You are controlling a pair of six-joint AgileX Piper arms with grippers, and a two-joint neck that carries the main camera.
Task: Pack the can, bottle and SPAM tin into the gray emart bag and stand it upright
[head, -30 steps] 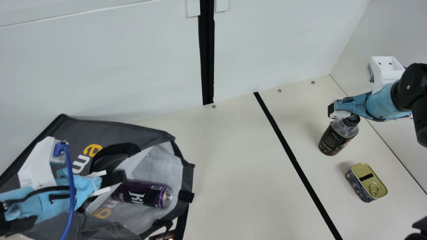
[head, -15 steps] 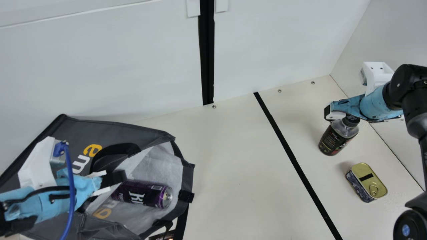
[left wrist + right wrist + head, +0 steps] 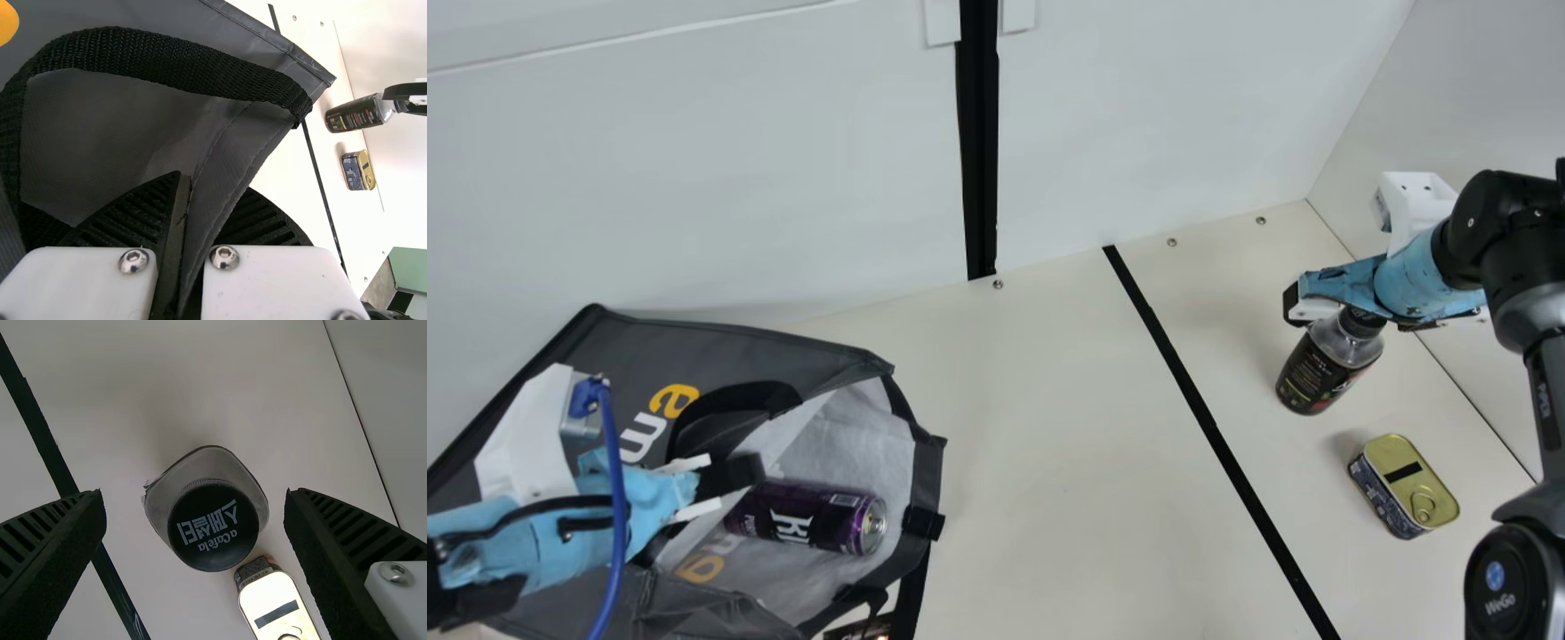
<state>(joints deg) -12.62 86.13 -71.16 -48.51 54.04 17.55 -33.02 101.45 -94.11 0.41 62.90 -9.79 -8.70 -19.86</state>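
- Your right gripper (image 3: 193, 495) is spread wide, one finger on each side of the bottle (image 3: 207, 463), with a gap on both sides of its dark cap (image 3: 217, 530).
- The bottle stands upright on the table (image 3: 1067, 444). It looks like clear plastic with a sleeve: probably smooth, and top-heavy if nudged. Take it by the neck and shoulder just under the cap, square on, so it doesn't roll in your pads.
- Near its foot sits the SPAM tin (image 3: 1405, 487), gold lid and pull ring up. Expect it stiff, dense and slick for its size; pinch it across the narrow sides and keep off the ring.
- Your left gripper (image 3: 210, 187) is pinching the edge of the gray emart bag (image 3: 227, 160). That cloth should be floppy and light, so hold the edge without tugging.
- The can (image 3: 809, 517) lies on its side inside the bag's mouth. Its thin wall could dent, and it may roll when you stand the bag up.
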